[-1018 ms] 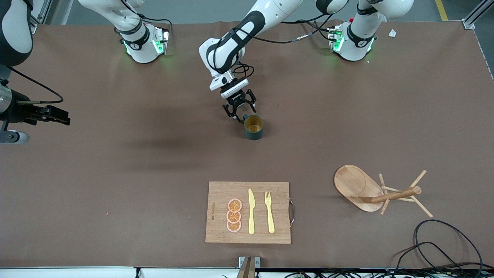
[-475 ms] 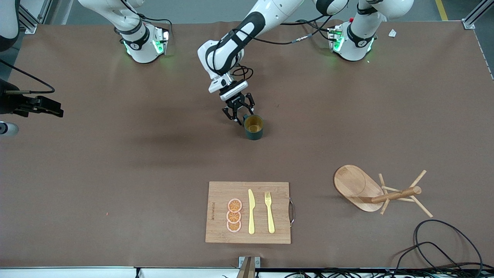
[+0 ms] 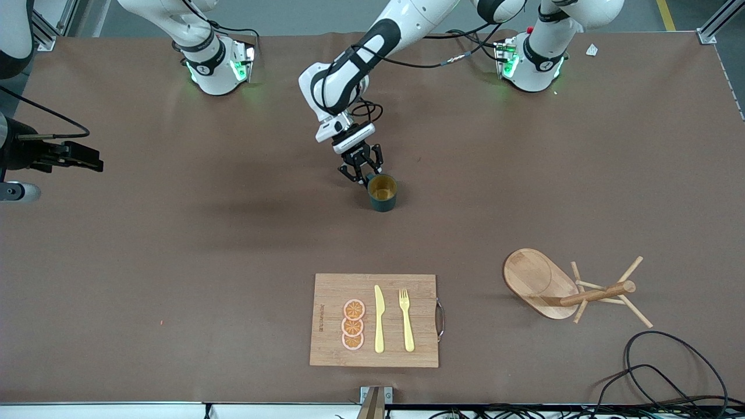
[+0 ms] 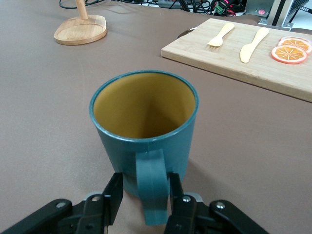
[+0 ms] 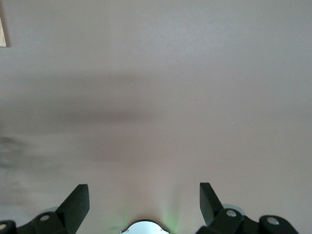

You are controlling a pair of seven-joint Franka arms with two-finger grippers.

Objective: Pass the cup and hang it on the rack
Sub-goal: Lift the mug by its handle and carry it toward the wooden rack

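While the cup (image 3: 382,192) is still standing upright on the table (image 3: 174,262), near its middle, the task is only beginning. The left gripper (image 3: 359,171) is sitting low, just beside the cup on the side away from the camera. In the left wrist view its fingers (image 4: 114,195) are standing partly open astride the cup's handle, one finger touching it or nearly so and the other showing a small gap, so it does not look clamped yet. The lift, the pass and the hanging are all waiting to be done.

The right gripper (image 3: 87,160) is waiting over bare table at the right arm's end, well apart from the cup, with its jaws spread wide and nothing between them. The rack (image 3: 538,279) is standing toward the left arm's end, nearer the camera than the cup, and no peg is carrying anything.

The table is wearing a plain brown covering that is looking flat and matte. A board (image 3: 419,291) is lying nearer the camera than the cup, carrying a knife (image 3: 379,320), a fork (image 3: 405,320) and three orange slices (image 3: 353,325). Black cables (image 3: 669,366) are looping at the near corner by the rack, and a white scrap (image 3: 592,50) is lying by the left arm's base. Past the table edge, grey floor and metal framing are showing.
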